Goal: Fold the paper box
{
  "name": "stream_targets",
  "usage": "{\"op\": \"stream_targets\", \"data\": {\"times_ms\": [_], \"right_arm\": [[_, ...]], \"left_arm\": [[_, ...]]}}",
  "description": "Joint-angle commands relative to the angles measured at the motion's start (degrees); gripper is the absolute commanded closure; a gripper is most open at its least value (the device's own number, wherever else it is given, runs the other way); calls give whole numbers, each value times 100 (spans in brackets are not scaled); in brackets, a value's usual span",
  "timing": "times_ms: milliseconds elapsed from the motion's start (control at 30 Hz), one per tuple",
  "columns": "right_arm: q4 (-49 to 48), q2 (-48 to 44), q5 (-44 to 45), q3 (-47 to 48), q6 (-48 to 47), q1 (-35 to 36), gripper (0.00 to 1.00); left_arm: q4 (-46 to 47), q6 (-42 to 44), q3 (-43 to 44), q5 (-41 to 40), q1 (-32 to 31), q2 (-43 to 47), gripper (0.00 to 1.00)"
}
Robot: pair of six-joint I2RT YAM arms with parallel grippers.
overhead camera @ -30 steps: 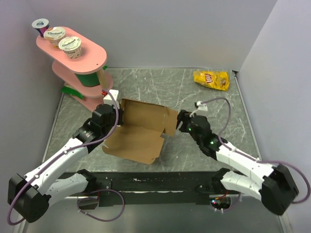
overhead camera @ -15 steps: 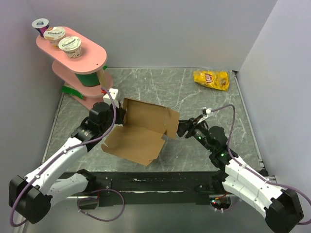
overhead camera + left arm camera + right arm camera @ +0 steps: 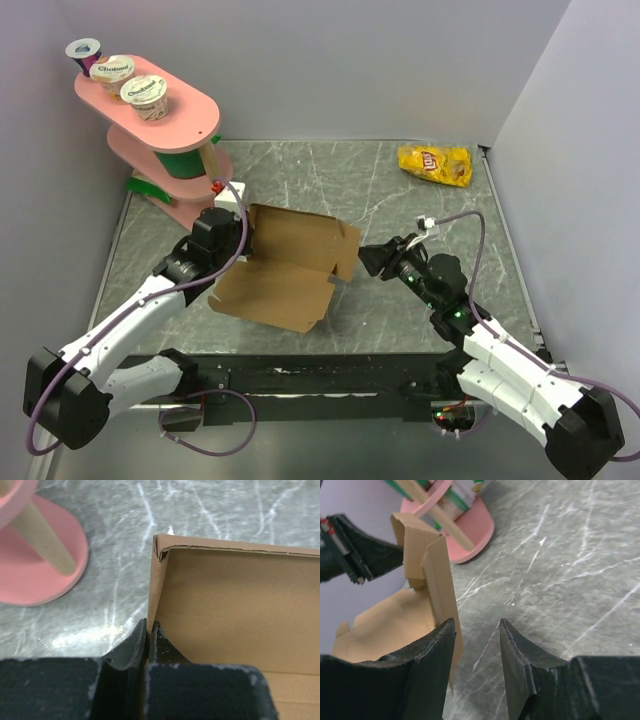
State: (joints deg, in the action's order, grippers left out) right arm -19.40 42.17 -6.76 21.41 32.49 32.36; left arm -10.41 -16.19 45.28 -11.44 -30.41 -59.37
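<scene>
The paper box (image 3: pixel 290 265) is a brown cardboard sheet held partly folded above the table, its back wall raised and its front flap flat. My left gripper (image 3: pixel 243 240) is shut on the box's left side wall; in the left wrist view the fingers (image 3: pixel 149 627) pinch that upright wall (image 3: pixel 154 585) at its near edge. My right gripper (image 3: pixel 366 258) stands open just off the box's right end. In the right wrist view its jaws (image 3: pixel 476 625) hold only bare table between them, and the box's upright right flap (image 3: pixel 437 575) is beside the left finger, outside the gap.
A pink three-tier stand (image 3: pixel 165 125) carrying yogurt cups (image 3: pixel 140 90) stands at the back left, close to the left gripper; its base (image 3: pixel 40 565) lies just beyond the box corner. A yellow chip bag (image 3: pixel 435 163) lies at the back right. Grey walls enclose the table.
The right gripper's jaws have narrowed and it has drawn slightly back from the box's right flap, and is higher now. The left gripper keeps its hold; the box shifted a little to the left.
</scene>
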Motion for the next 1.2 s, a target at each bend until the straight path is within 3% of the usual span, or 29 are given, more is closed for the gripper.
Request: {"op": "stream_targets", "data": {"times_ms": [0,367,700,1167], "right_arm": [[200,185,377,390,152,60,52],[-38,1011,667,820,109,569,57],[1210,1873,2231,1831,214,1440,59],[2327,2911,3059,2728,135,1651,57]], "left_arm": [[39,-25,298,-438,-35,-30,99],[-127,-16,438,-578,-193,-399,99],[-373,1,640,-1062,-430,-891,99],[-769,72,860,-1563,-650,-1181,99]]}}
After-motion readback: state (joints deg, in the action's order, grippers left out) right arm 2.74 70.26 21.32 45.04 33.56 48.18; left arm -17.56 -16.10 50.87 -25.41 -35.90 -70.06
